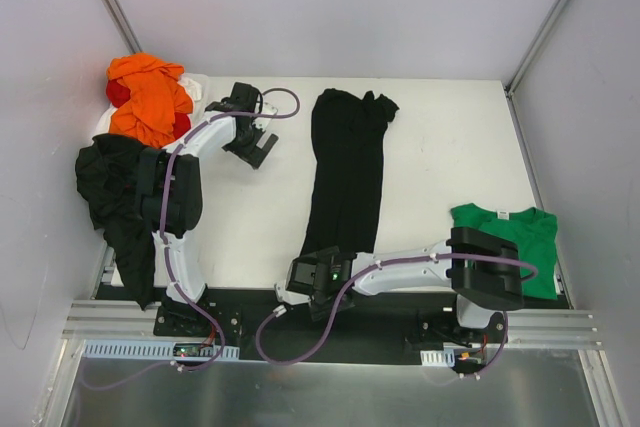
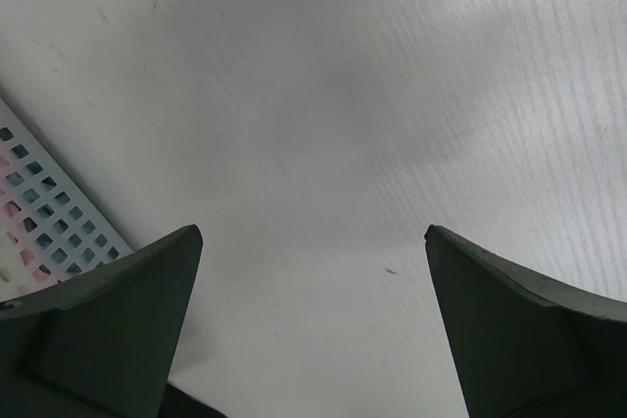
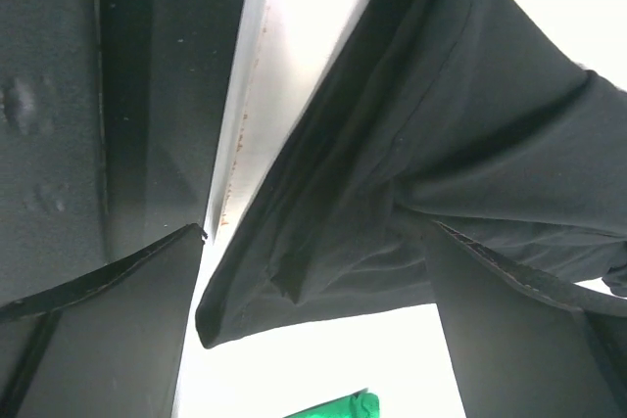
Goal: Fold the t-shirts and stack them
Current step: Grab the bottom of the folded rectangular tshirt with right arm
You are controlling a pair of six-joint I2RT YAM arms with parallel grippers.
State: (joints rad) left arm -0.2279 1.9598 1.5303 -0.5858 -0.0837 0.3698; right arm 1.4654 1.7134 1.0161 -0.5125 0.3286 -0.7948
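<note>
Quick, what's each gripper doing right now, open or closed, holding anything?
Left gripper: open, holding nothing.
Right gripper: open, at the near end of the long black t-shirt, not gripping it.

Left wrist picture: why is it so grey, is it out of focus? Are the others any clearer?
Left wrist: in focus, the table's fine grain shows; a soft shadow greys its middle, and dark fingers frame it. Right wrist: the black t-shirt's seams are sharp, but the table behind glares white. Top external: evenly lit, no blur.
</note>
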